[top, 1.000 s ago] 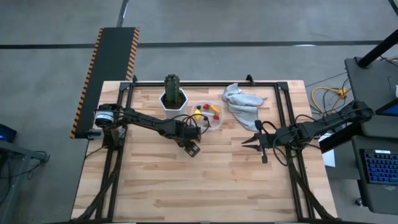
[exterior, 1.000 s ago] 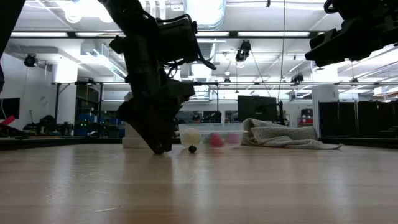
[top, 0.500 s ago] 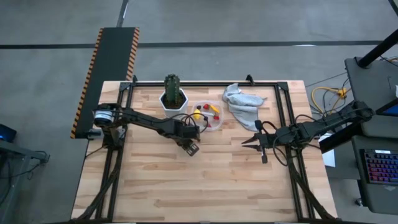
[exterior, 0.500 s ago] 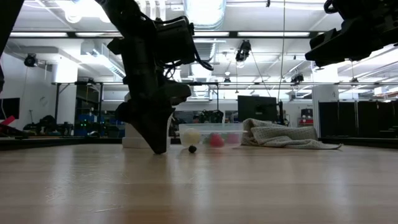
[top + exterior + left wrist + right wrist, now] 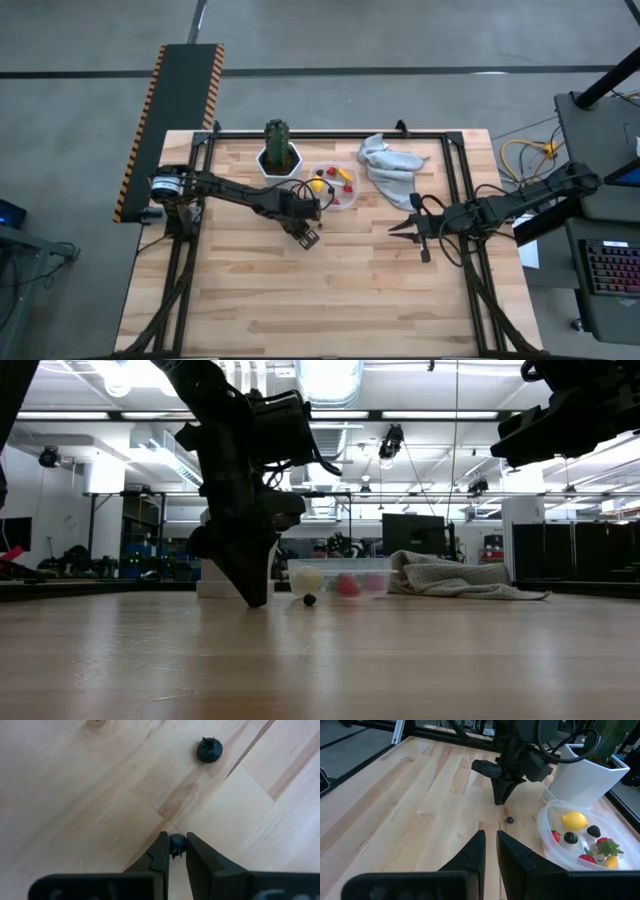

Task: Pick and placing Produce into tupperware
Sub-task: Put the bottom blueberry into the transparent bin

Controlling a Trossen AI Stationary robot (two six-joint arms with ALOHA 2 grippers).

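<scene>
While my left gripper (image 5: 174,851) stands tip-down on the table (image 5: 300,290), its fingers are pinched narrow around a dark berry (image 5: 176,844), which sits right between the tips in the left wrist view. A second dark berry (image 5: 209,750) lies loose on the wood a little beyond it, between the gripper and the tupperware (image 5: 555,852). That clear container sits just beside the white pot (image 5: 581,780) of the cactus (image 5: 279,141), and already holds a lemon (image 5: 574,820), red pieces and dark berries.

I judge these berries to be very light, hard and round, so they will roll or squirt out of a careless pinch. The hold looks centred across the berry's widest part, which is where I want it; a grip nearer its top would likely pop it free. I would lift slowly.

My right gripper (image 5: 489,849) waits above the table's right side, fingers nearly together, holding nothing. A grey cloth (image 5: 389,163) lies beyond the container.
</scene>
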